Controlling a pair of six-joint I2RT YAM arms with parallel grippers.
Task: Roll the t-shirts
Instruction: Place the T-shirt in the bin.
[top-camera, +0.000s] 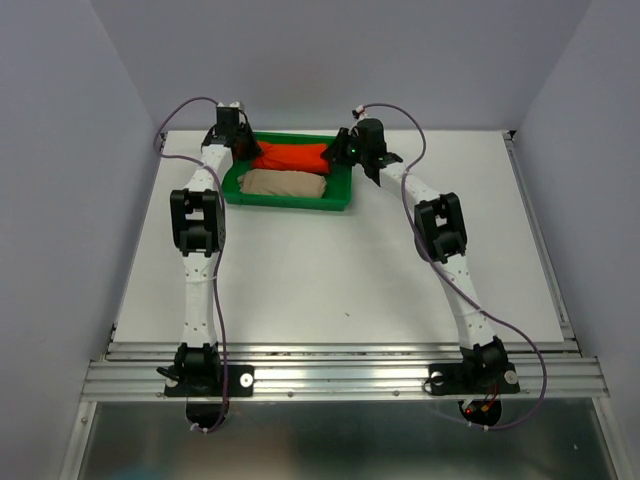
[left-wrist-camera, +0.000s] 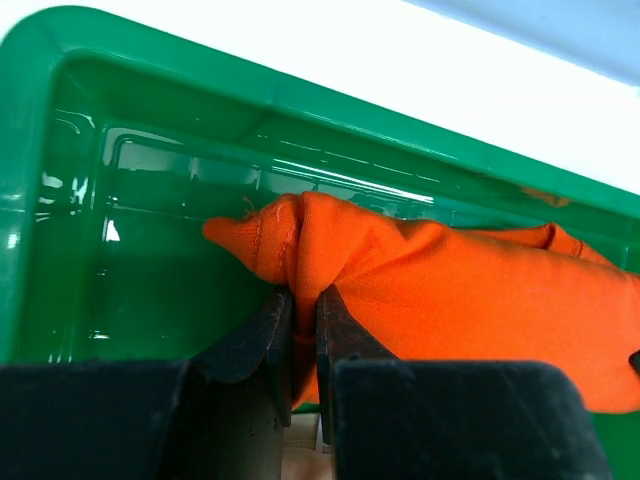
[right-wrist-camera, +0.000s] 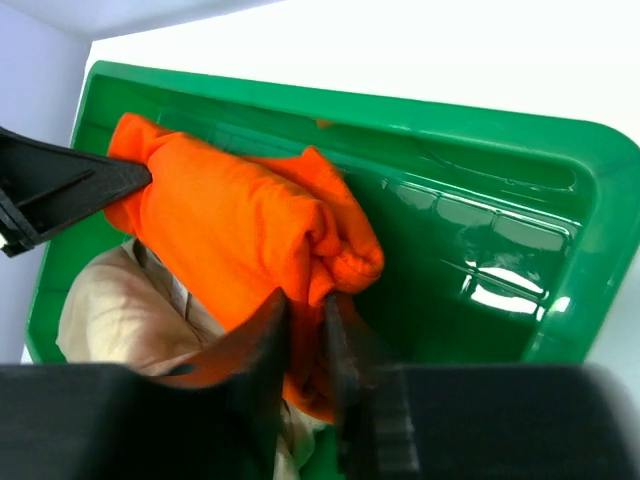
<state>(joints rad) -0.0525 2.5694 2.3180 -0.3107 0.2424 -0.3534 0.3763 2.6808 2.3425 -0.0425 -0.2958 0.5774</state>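
— Left gripper (left-wrist-camera: 303, 300), at the far end of the table (top-camera: 330, 280): your two fingers are clamped on a fold of the orange-red t-shirt (left-wrist-camera: 450, 300), and the roll stretches away to the right of the tips.

— And your right gripper (right-wrist-camera: 305, 300)?

— Starting to open on the same shirt's opposite end, with cloth bunched between and above the fingers.

— Where does the shirt lie?

— Inside the green tray (left-wrist-camera: 30, 150), spanning from one of your grippers to the other. Whether it rests on the tray floor or hangs just above it cannot be told.

— The second shirt?

— Beige t-shirt (top-camera: 285, 184), rolled, in the same tray just beside the orange-red one, on the near side of both your grippers.
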